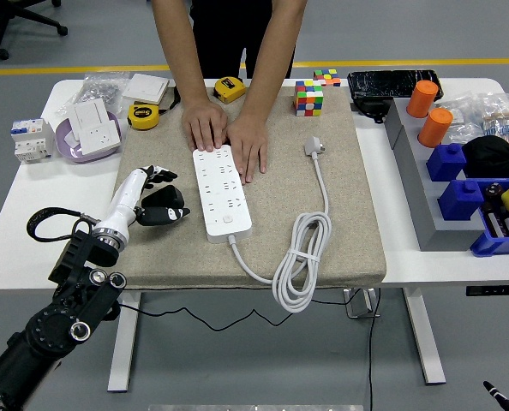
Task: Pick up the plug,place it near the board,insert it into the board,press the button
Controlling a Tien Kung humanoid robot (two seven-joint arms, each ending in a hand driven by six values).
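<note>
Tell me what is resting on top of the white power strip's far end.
A person's two hands press flat on the far end of the power strip, touching only its far edge. The sockets and the near-end button are uncovered. The left hand is closing around the black plug beside it.

person's hands (224,133) touch board (221,189) far end | near end, button clear | coiled cable (302,261) right

One view only, from high on the robot's side, facing forward and down. Near edge of the white table (32,272) low in frame, floor beneath it visible; far edge near the top, with a person's forearms (182,60) cut off at the upper border. Left arm (62,312) entering from the lower left corner. Set back enough to take in the table's full width.
</note>
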